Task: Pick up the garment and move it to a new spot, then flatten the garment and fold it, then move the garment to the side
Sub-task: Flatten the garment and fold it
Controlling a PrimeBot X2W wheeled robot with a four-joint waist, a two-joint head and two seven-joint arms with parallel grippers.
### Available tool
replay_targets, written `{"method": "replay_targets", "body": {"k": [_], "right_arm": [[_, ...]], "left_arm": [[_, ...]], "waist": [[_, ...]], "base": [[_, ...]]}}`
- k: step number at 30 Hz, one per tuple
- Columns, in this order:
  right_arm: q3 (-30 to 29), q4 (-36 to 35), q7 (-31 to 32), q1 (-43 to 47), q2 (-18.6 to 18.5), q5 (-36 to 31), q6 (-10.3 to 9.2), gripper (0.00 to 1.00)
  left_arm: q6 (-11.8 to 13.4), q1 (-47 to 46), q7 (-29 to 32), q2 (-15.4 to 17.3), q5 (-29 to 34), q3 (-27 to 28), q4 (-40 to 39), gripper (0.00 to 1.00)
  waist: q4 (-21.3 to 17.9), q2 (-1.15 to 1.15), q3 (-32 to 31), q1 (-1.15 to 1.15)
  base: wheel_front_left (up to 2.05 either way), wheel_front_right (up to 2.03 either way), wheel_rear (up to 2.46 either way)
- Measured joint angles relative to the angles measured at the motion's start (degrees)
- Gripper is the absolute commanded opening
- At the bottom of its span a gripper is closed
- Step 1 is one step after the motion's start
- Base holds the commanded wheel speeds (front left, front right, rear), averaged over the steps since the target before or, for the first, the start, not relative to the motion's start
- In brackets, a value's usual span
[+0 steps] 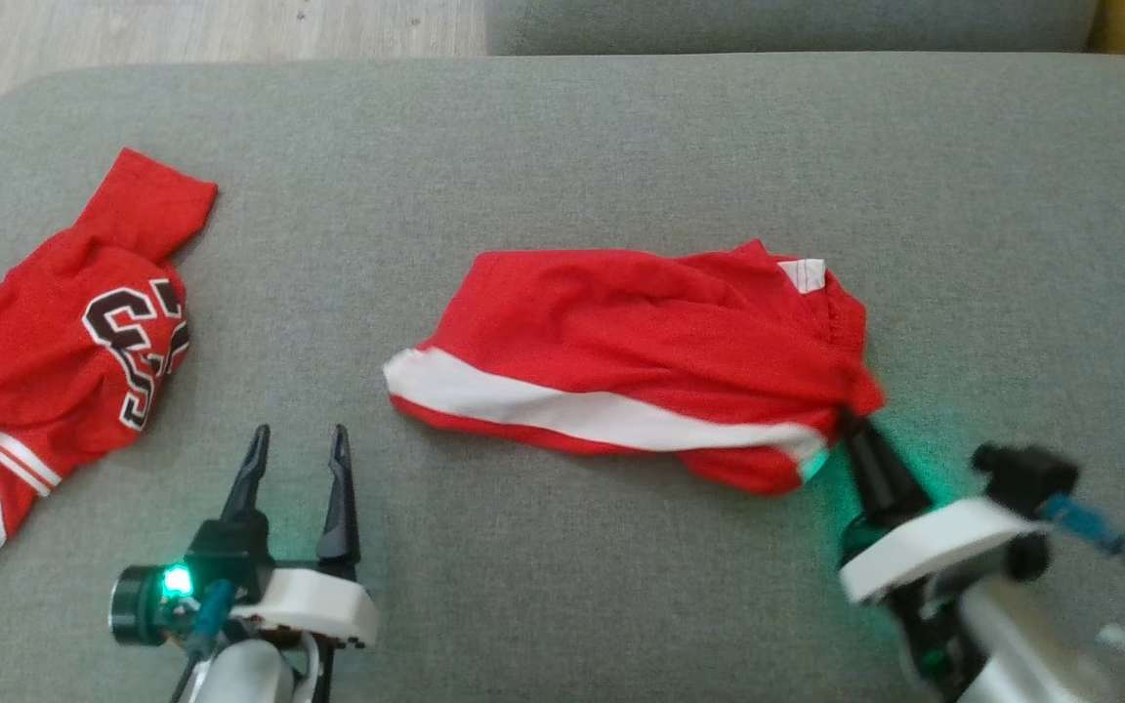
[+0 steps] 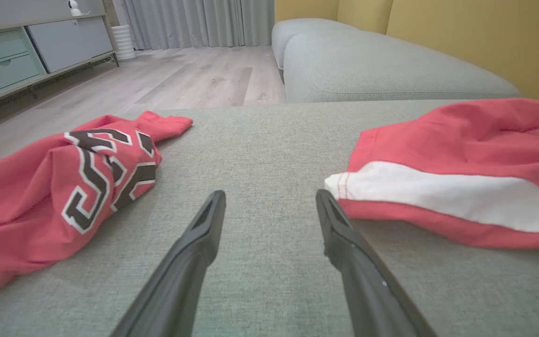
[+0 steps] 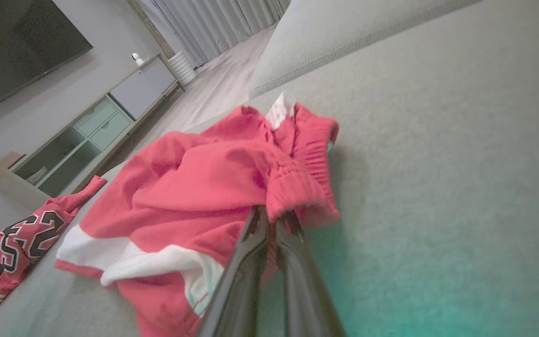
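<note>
Left gripper (image 1: 300, 434) hovers with fingers apart over the grey sofa (image 1: 562, 137), between a numbered jersey (image 1: 45, 342) and the red shorts (image 1: 621, 332) lying mid-cushion. Right gripper (image 1: 854, 428) pinches their waistband corner. How deep the bite goes is unclear, so lift slowly, watching for slip.

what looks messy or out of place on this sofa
Nothing damaged or spilled, but both clothes are rumpled: the shorts lie bunched and twisted, their waistband corner pinched in the shut right gripper, and the jersey sits crumpled at the left end of the sofa.
</note>
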Motion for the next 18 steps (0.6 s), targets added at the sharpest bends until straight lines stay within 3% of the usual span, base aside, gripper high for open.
{"method": "replay_targets", "body": {"k": [7,8,9,10,15,18], "right_arm": [[0.7,2.3,0.0,-7.6,-7.3,-0.8,0.00,0.00],[1.1,3.0,0.0,-8.7,-7.8,-1.5,0.00,0.16],[1.2,3.7,0.0,-9.6,-8.1,-2.0,0.00,0.47],[1.2,4.7,0.0,-10.5,-8.2,-2.6,0.00,1.00],[1.2,10.9,0.0,-12.2,-7.1,-6.4,0.00,1.00],[-2.4,12.9,0.0,-12.0,-5.1,-9.8,0.00,1.00]], "left_arm": [[0.0,0.0,0.0,-0.1,-0.7,-2.9,0.4,1.00],[0.0,0.0,0.0,-0.1,-0.7,-3.0,0.5,1.00],[0.0,0.0,0.0,-0.1,-0.9,-3.1,0.6,1.00],[0.1,0.0,0.0,-0.1,-1.2,-3.1,0.7,1.00],[0.1,0.0,0.0,-0.1,-1.3,-3.1,1.1,1.00],[0.2,0.0,0.0,-0.1,-1.3,-2.8,1.1,1.00]], "waist": [[0.3,0.00,-0.1,0.00],[0.4,0.00,-0.1,0.00],[0.5,0.00,-0.2,0.00],[0.6,0.00,-0.2,0.00],[0.5,0.00,-1.1,0.00],[0.2,0.00,-1.8,0.00]], "base": [[0.00,0.00,0.00],[0.00,0.00,0.00],[0.00,0.00,0.00],[0.00,0.00,0.00],[0.00,0.00,0.00],[0.00,0.00,0.00]]}}
